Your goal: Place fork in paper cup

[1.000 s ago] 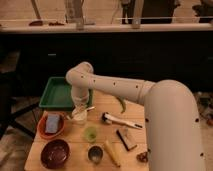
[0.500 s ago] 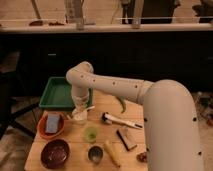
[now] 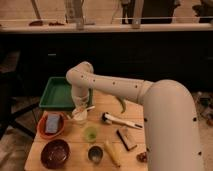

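While the big white arm (image 3: 150, 95) reaches in from the right side and bends down over the table (image 3: 107, 107), its claw (image 3: 80, 107) hangs directly above the paper cup (image 3: 79, 115), which stands left of the table's middle, just in front of the green tray (image 3: 60, 92) at the back left corner. Whether the claw is apart or together cannot be told, since its tips blend with the cup's rim. A thin pale sliver that looks like the fork (image 3: 88, 108) pokes out to the right from the cup's rim, beneath the claw; how far it sits inside the cup cannot be told. Near the left edge, an orange plate (image 3: 52, 125) carries a blue-grey block, and a dark red bowl (image 3: 55, 153) sits at the front left corner. A small green cup (image 3: 90, 133) stands just in front of the paper cup, with a shiny metal cup (image 3: 95, 153) closer to the front edge and a yellow stick (image 3: 112, 152) beside it. A white-handled brush (image 3: 120, 120) with a black head lies right of centre.
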You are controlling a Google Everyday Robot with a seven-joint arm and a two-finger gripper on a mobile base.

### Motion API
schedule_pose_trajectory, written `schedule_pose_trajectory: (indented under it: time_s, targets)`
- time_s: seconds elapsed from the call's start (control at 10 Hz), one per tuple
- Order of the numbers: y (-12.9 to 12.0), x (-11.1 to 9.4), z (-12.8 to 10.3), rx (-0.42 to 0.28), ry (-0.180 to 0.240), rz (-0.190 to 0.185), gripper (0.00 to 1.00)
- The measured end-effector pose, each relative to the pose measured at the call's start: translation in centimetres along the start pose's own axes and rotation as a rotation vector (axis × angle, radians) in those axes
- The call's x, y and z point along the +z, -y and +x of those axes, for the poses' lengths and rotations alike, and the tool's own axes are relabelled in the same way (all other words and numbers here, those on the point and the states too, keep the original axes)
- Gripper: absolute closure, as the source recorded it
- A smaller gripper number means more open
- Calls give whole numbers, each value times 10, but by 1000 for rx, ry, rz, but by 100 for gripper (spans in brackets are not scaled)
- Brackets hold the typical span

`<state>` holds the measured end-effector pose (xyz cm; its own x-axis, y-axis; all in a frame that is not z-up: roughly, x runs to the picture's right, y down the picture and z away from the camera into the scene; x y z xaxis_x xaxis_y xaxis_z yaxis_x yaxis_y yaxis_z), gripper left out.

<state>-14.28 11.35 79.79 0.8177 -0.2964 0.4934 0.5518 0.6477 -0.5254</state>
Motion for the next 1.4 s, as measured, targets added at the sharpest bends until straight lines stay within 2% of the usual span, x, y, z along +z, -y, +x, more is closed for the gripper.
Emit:
schedule_pose_trajectory:
  time_s: [0.5, 0.6, 1.2, 1.4]
  targets:
    - [0, 0, 0, 0, 0, 0, 100]
    - [0, 0, 0, 0, 0, 0, 95]
    - [0, 1, 0, 0, 1, -1, 35]
    - [0, 1, 0, 0, 1, -1, 21]
